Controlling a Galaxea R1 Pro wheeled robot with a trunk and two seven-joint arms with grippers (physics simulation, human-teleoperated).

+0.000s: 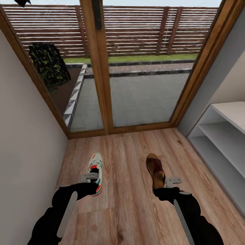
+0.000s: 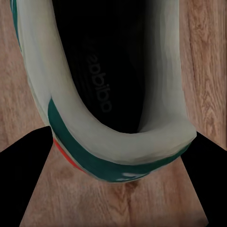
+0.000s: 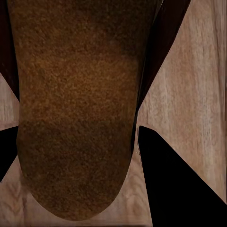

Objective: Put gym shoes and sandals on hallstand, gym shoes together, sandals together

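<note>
One gym shoe point(image 1: 95, 169), white with green stripes and red accents, lies on the corridor floor point(image 1: 126, 204), toe toward the glass door. My left gripper point(image 1: 91, 177) is open at its heel. In the left wrist view the shoe's heel collar point(image 2: 118, 142) sits between the spread dark fingers point(image 2: 23, 184). One brown sandal point(image 1: 155, 168) lies to the right. My right gripper point(image 1: 172, 181) is at its heel, shut on it. One finger point(image 3: 184, 184) presses the edge of the footbed point(image 3: 75, 118), which mostly hides the other. The hallstand point(image 1: 221, 146) stands at the right.
A glass door with a wooden frame point(image 1: 98, 85) closes the corridor ahead. A plain wall point(image 1: 23, 143) runs along the left, close to the gym shoe. Bare floor lies between the shoe and the sandal, and between the sandal and the hallstand.
</note>
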